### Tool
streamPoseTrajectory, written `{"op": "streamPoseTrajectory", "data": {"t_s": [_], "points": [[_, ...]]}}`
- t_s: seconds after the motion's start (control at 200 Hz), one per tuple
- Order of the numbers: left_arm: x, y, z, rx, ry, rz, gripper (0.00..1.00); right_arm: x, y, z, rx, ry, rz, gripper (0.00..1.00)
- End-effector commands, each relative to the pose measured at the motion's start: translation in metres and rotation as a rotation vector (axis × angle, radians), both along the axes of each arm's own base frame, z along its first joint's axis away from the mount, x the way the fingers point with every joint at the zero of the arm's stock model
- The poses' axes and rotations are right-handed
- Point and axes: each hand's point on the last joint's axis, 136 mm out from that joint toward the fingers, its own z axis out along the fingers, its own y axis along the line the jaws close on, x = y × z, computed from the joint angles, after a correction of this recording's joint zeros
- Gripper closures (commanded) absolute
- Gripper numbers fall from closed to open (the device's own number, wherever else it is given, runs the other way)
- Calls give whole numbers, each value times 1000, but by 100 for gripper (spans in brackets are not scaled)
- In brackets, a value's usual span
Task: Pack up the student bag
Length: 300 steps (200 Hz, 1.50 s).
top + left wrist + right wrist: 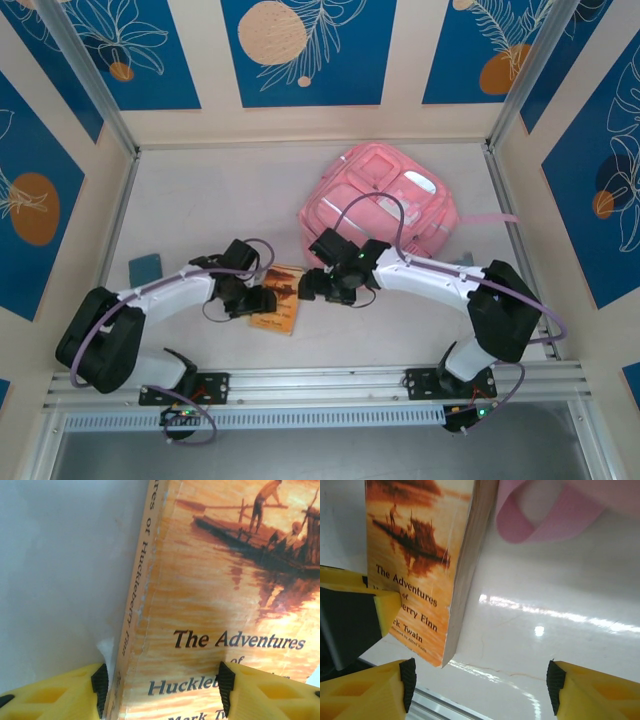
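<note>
Overhead, right of centre and toward the top: pink backpack [380, 195], flat on the pale table [200, 200], front pockets up. Near its lower left edge, a paperback book [286, 300], cover up, flat on the table. Left gripper [262, 302] at the book's left side, right gripper [312, 287] at its right, the 2 facing each other across it.

Left wrist view, bottom of frame: left gripper [160, 690], jaws spread, straddling the book's spine. 1 yellow finger [60, 695] over bare table, the other over the cover beside the title.

Right wrist view, bottom edge: right gripper [477, 690], jaws spread wide over bare table, nothing between them. Book's lower corner just above the left-hand finger. Pink strap [545, 522] looped at the top of that frame.

Far left of the table overhead: a small blue-grey flat piece [147, 268].
</note>
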Motion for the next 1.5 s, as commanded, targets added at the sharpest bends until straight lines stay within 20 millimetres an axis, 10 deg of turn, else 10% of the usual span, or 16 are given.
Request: {"op": "streamPoseTrajectory", "data": {"t_s": [0.0, 0.545, 0.905, 1.495], "points": [[-7, -9, 12, -55, 6, -9, 37, -5, 9, -12, 26, 62, -48, 30], [13, 6, 22, -16, -6, 7, 52, -1, 35, -42, -11, 153, 33, 40], [16, -1, 12, -33, 35, -20, 53, -11, 1, -67, -151, 183, 19, 53], [12, 15, -9, 95, 82, -34, 69, 12, 31, -30, 27, 79, 15, 43]]}}
